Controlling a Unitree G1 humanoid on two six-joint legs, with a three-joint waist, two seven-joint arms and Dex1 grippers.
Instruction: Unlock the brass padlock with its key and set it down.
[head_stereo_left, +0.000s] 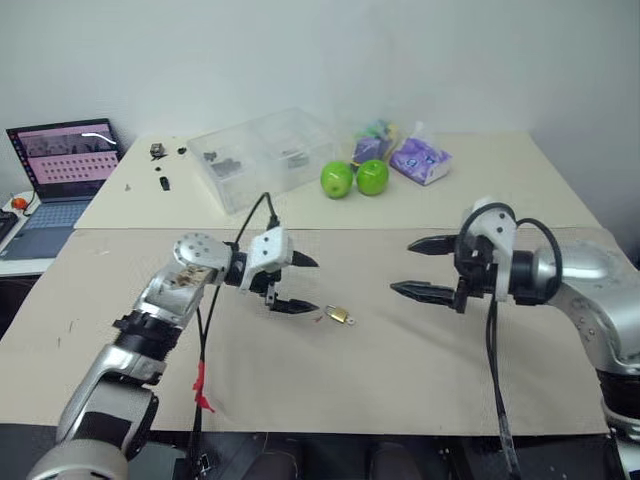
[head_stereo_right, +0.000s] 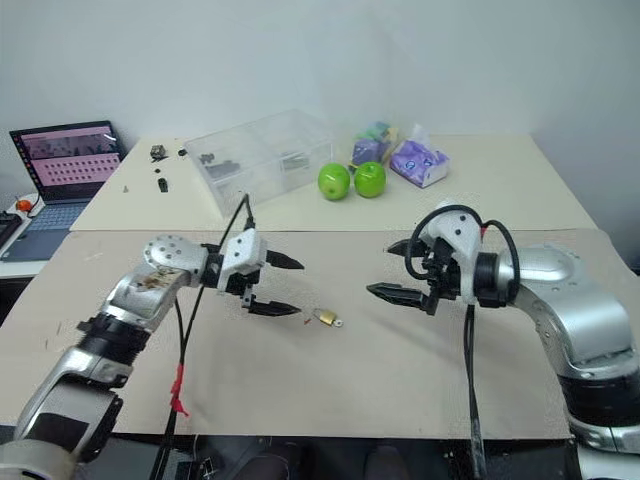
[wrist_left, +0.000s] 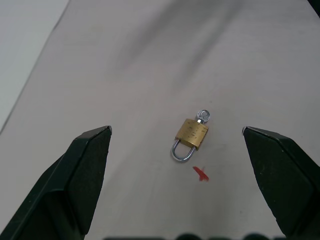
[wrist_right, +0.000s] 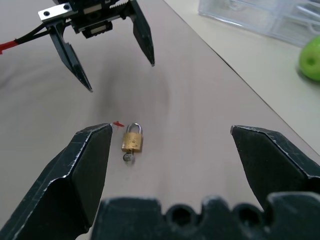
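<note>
Two black-fingered grippers, the left gripper (head_stereo_left: 297, 283) and the right gripper (head_stereo_left: 420, 268), hover spread wide and empty over the beige table (head_stereo_left: 420, 380). Between them lies the small yellow-gold brass padlock (wrist_left: 191, 134), shackle closed, the tiny silvery key (wrist_left: 203, 115) mostly buried in its base. Beyond, two green apples (head_stereo_left: 354, 179) sit beside a purple packet.

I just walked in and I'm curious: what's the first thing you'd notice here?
A tiny brass padlock lies on the tan table, its key stuck in the bottom. The left gripper and right gripper hover open on either side of it. Behind sit two green apples.
</note>
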